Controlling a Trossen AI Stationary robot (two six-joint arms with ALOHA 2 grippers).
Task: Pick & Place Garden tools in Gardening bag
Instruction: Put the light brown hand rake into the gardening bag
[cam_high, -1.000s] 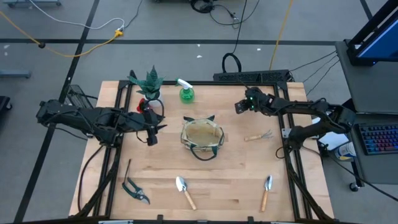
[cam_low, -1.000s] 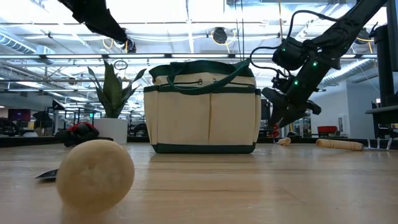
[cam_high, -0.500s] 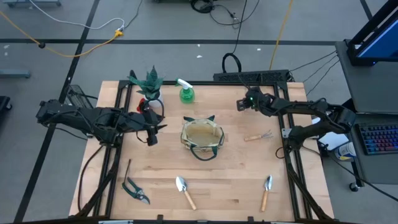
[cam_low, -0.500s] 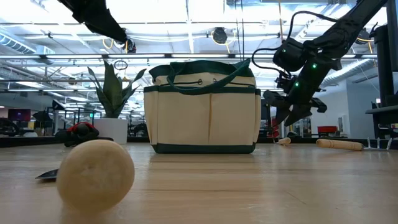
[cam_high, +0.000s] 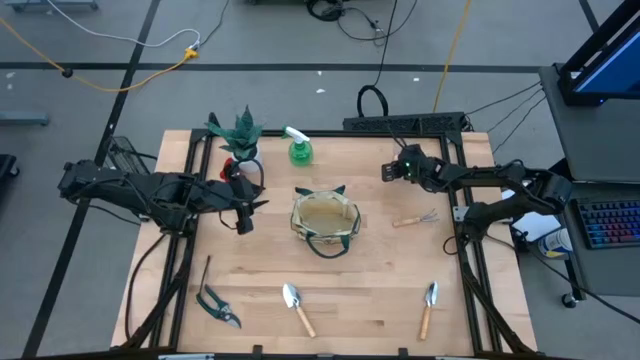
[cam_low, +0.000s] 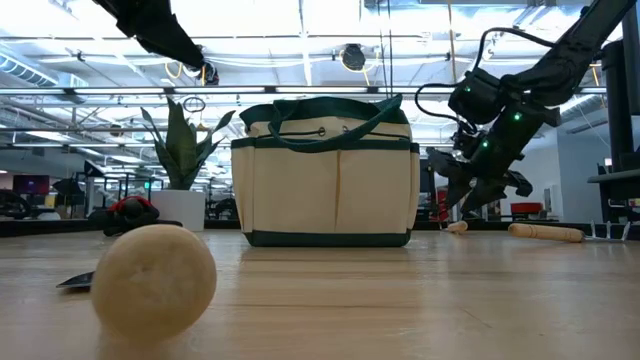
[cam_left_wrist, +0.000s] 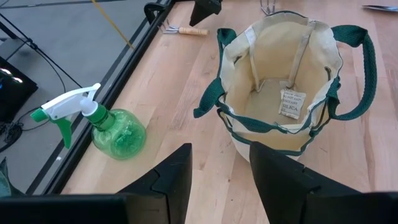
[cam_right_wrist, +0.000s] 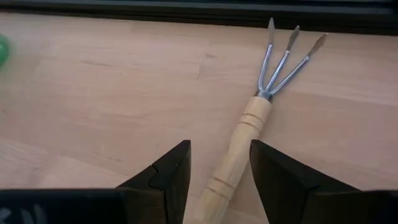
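The beige gardening bag (cam_high: 325, 222) stands open at mid-table, its inside bare (cam_left_wrist: 283, 93) but for a small white silica packet. My left gripper (cam_high: 245, 217) hovers left of it, open and empty (cam_left_wrist: 219, 180). My right gripper (cam_high: 390, 171) is open above the table, right of and beyond the bag (cam_low: 480, 185). The wooden-handled hand rake (cam_high: 415, 218) lies flat below it, and its handle (cam_right_wrist: 239, 146) shows between the fingers without touching them. The green spray bottle (cam_high: 299, 150) stands beyond the bag. Two trowels (cam_high: 297, 306) (cam_high: 428, 303) and the dark shears (cam_high: 218, 305) lie near the front edge.
A spiky plant in a white pot (cam_high: 240, 135) stands at the far left, with a red item (cam_low: 130, 210) beside it. A thin dark tool (cam_high: 205, 270) lies at the left. A rounded wooden handle end (cam_low: 153, 278) sits close to the low camera. Bare wood lies between the bag and the trowels.
My right gripper has moved a little toward the table's right edge and slightly down, toward the hand rake, turning somewhat as it went. It has stayed open.
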